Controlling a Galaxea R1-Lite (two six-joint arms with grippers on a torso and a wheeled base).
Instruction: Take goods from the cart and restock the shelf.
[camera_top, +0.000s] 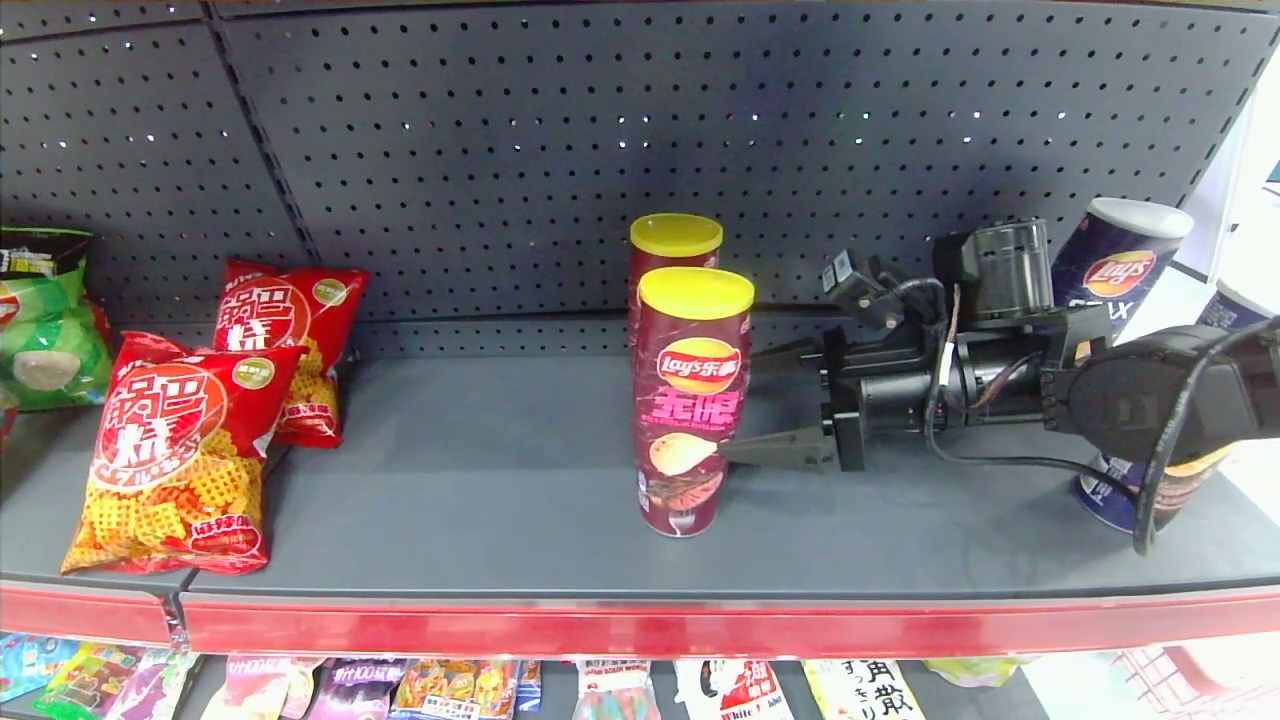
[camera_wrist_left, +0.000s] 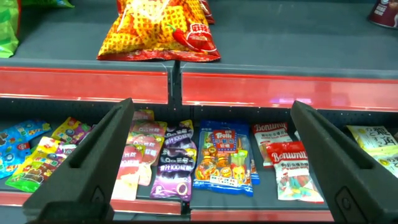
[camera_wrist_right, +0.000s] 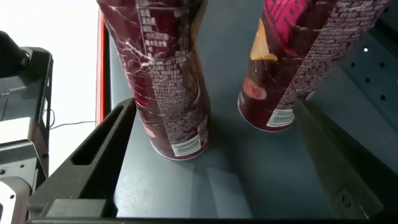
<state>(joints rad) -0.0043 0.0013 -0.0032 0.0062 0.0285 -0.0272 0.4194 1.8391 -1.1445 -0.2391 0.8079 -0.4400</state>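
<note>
Head view: front can, a maroon cardboard cylinder with a yellow plastic lid, is seen upright mid-shelf, nearer the front edge. Rear can is lined up behind it, towards the pegboard back. Right pincer is held just beside the front can, released, fingers spread. Blue cans are noted at the right end, crinkled red bags at the left.

Left wrist view: left pincer is spread, grasping nothing, facing the red front rail; glossy candy packets are laid out below.

Right wrist view: both cans are framed ahead of the spread fingers, ungripped.
</note>
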